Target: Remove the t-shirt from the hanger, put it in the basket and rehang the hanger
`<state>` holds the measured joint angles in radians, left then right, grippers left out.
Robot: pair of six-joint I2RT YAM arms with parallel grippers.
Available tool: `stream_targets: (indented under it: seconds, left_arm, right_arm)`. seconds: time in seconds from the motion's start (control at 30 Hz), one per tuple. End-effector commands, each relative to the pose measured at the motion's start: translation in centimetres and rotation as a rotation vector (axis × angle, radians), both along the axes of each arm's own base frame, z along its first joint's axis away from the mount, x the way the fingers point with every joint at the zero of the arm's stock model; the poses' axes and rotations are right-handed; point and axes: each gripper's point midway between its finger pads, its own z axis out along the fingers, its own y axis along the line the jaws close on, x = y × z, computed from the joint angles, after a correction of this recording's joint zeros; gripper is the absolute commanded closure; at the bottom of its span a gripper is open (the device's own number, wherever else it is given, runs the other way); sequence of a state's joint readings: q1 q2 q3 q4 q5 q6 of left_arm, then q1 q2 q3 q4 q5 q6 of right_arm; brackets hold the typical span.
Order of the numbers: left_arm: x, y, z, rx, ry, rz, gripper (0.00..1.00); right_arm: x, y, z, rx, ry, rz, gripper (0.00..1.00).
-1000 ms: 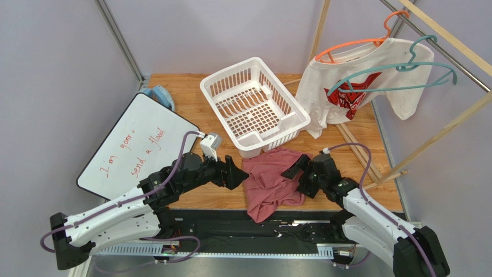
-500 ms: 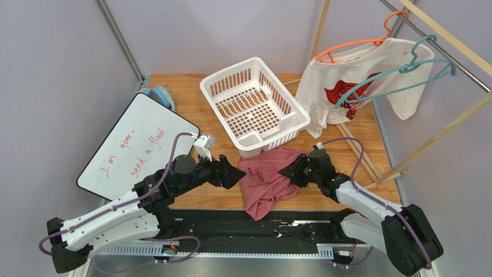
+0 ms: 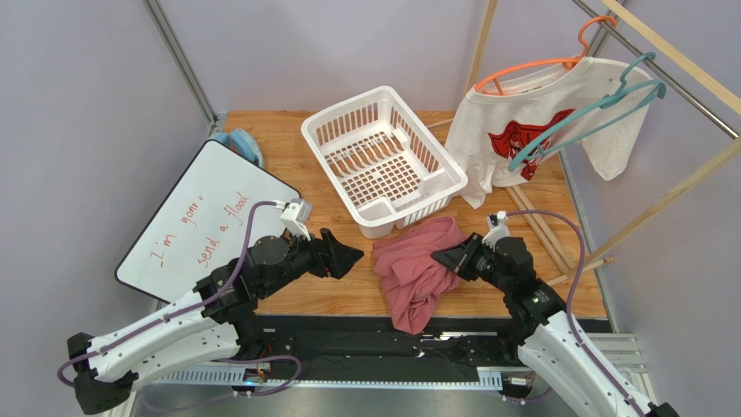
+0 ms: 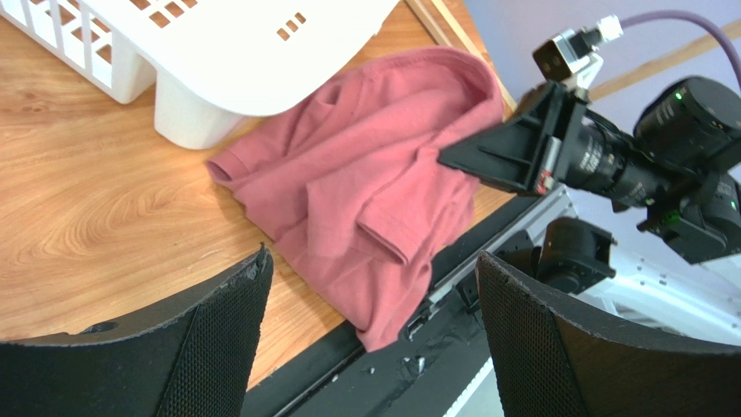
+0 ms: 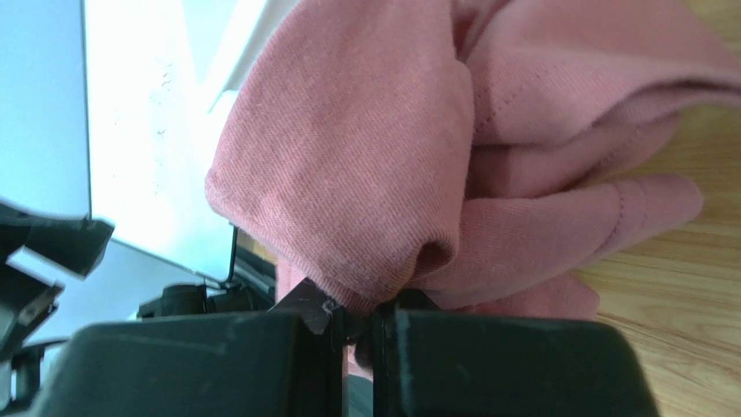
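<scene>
- T-shirt is lying crumpled on table, touching basket, well apart from hanger, which is hanging bare at back R.
- R gripper is pinching a fold at shirt's R edge.
- L gripper is hovering nearby, jaws spread, holding nothing.
- Judging removal done; next: R lifts cloth off table.
- Whiteboard is showing red marker: "I'm gon… send a flood".

Crumpled dusty-red t-shirt, teal hanger apart

Top external: high, from the near side, looking down over the orange-brown wooden table.
Left wrist: low, facing the crumpled dusty-red cotton t-shirt.
Right wrist: closest, same t-shirt.
</scene>
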<state>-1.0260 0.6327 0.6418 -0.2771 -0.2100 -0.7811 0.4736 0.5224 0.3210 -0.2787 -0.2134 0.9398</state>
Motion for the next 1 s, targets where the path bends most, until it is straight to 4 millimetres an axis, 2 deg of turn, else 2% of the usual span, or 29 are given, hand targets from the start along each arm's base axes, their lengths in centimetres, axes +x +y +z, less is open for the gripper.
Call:
stream_targets:
  seconds: [0.0,0.07,0.13,0.27,0.3,0.33,0.4,0.43,0.47,0.53,0.57,0.6,0.67,0.7,0.77,0.8,0.83,0.9,0.97]
  left_arm:
    - [0.5,1.2,0.0,-0.014,-0.004,0.066,0.1]
    - [0.6,1.6,-0.1,-0.027,-0.007,0.086,0.1]
    - [0.6,1.9,-0.2,-0.037,-0.007,0.098,0.1]
    - [0.5,2.3,-0.6,-0.037,0.0,0.107,0.1]
    - [0.4,2.3,-0.6,-0.039,0.003,0.106,0.11]
    - [0.4,2.3,-0.8,-0.038,0.006,0.105,0.1]
    - [0.3,2.4,-1.1,-0.033,0.015,0.105,0.11]
    - [0.3,2.3,-1.0,-0.038,0.016,0.103,0.11]
    - [0.2,2.4,-1.0,-0.039,0.017,0.103,0.11]
    - [0.2,2.6,-0.9,-0.047,0.018,0.109,0.11]
    - [0.1,2.8,-0.7,-0.049,0.016,0.113,0.11]
    - [0.1,3.0,-0.8,-0.049,0.015,0.118,0.11]
    - [0.0,3.6,-0.3,-0.065,0.006,0.13,0.11]
    - [-0.1,3.9,-0.2,-0.068,0.003,0.134,0.12]
    - [-0.2,4.5,-0.2,-0.076,0.004,0.15,0.12]
    - [-0.2,4.7,-0.2,-0.079,0.004,0.156,0.12]
    - [-0.3,5.0,-0.2,-0.088,0.001,0.161,0.12]
    - [-0.4,5.2,-0.3,-0.093,0.007,0.168,0.12]
    - [-0.4,5.4,-0.4,-0.097,0.006,0.173,0.13]
  right_arm:
    - [-2.1,1.4,6.5,0.036,-0.233,0.196,1.0]
    - [-3.0,1.7,8.4,0.05,-0.307,0.255,1.0]
    - [-4.0,2.2,11.5,0.097,-0.397,0.315,1.0]
    - [-5.9,3.8,16.4,0.195,-0.504,0.472,1.0]
    - [-6.1,4.2,17.3,0.207,-0.524,0.499,1.0]
    - [-6.0,4.6,19.2,0.218,-0.567,0.524,1.0]
    - [-6.3,5.6,20.8,0.196,-0.633,0.569,1.0]
    - [-6.3,5.9,21.0,0.166,-0.639,0.578,1.0]
    - [-5.9,6.8,22.9,0.144,-0.673,0.566,1.0]
    - [-4.8,7.3,23.2,0.049,-0.696,0.541,1.0]
    - [-4.5,7.5,25.5,0.04,-0.74,0.496,1.0]
    - [-3.6,8.4,25.3,0.013,-0.734,0.5,1.0]
    - [-3.2,9.1,26.4,-0.02,-0.779,0.505,1.0]
    - [-1.6,9.7,27.0,-0.049,-0.775,0.46,1.0]
    - [0.4,10.0,26.8,-0.121,-0.761,0.415,1.0]
    - [2.1,9.2,29.0,-0.154,-0.781,0.314,1.0]
    - [4.2,9.9,27.0,-0.24,-0.718,0.296,1.0]
    - [7.6,8.4,27.4,-0.376,-0.708,0.143,1.0]
    - [10.4,8.3,28.2,-0.475,-0.715,0.069,1.0]
